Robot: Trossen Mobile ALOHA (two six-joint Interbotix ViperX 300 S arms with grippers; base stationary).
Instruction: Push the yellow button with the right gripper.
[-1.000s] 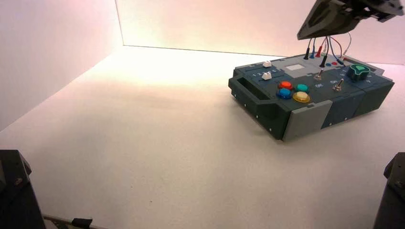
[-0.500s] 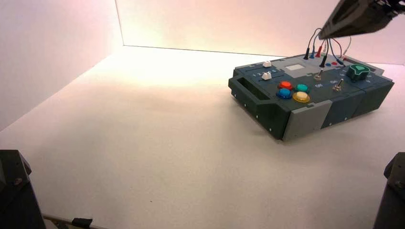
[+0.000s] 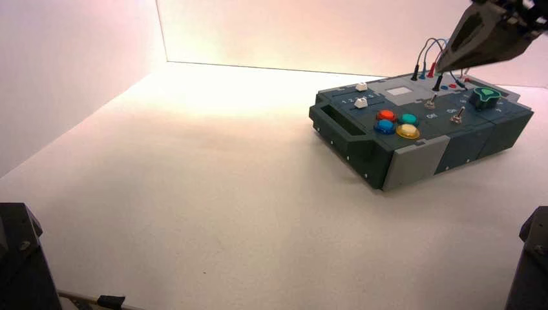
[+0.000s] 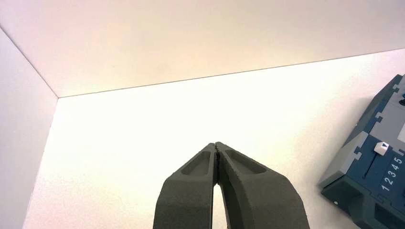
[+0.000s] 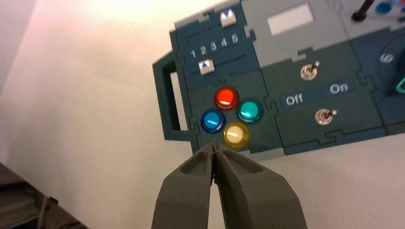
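Yellow and domed, the button (image 5: 236,135) sat at the box's (image 3: 426,161) near edge beside the blue and teal ones, likely stiffly sprung and best pressed dead centre by the right claw (image 3: 438,70), which hovered above, tips together.

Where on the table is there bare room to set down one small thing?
Bare: left of the box, up to the side wall. Also a smaller patch in front of the box. Crowded: the box's top, and above its back, wires and the right gripper.
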